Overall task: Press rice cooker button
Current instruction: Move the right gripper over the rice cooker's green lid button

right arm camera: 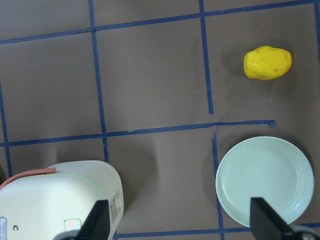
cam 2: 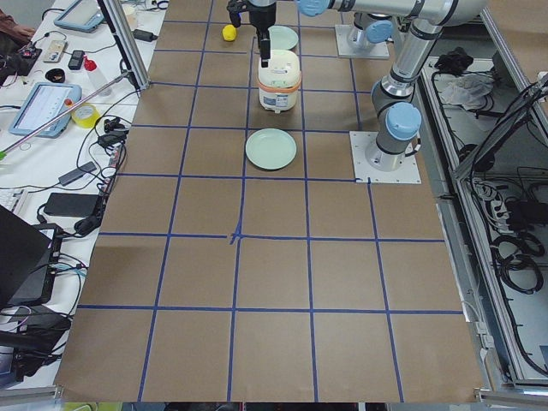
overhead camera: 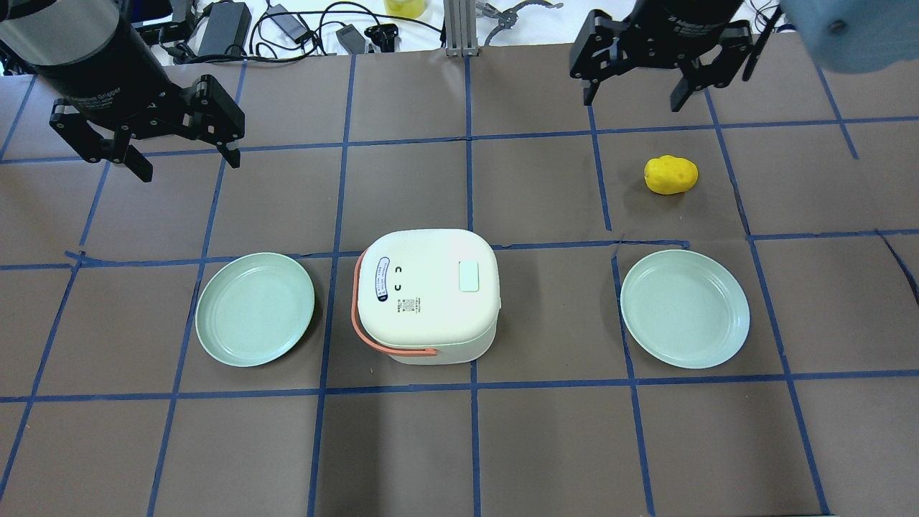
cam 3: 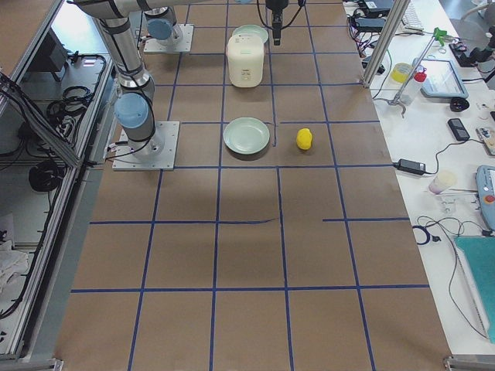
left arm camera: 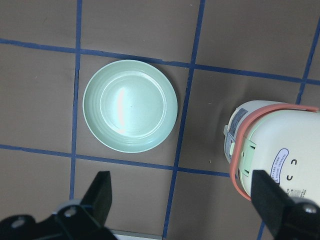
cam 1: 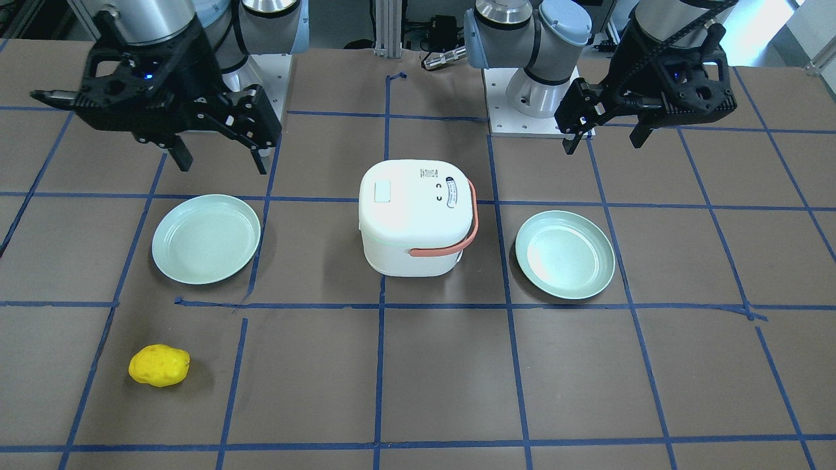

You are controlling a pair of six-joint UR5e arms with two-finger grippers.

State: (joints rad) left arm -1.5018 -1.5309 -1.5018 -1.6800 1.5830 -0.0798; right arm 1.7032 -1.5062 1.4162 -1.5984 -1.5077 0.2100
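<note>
The white rice cooker with an orange handle stands at the table's middle, lid shut. A pale green rectangular button sits on its lid; it also shows in the front view. My left gripper hangs open and empty, high over the far left of the table, apart from the cooker. My right gripper is open and empty over the far right. The left wrist view shows the cooker at the right; the right wrist view shows it at the lower left.
Two empty pale green plates flank the cooker, one on its left and one on its right. A yellow lumpy object lies beyond the right plate, below my right gripper. Cables and tools lie past the table's far edge.
</note>
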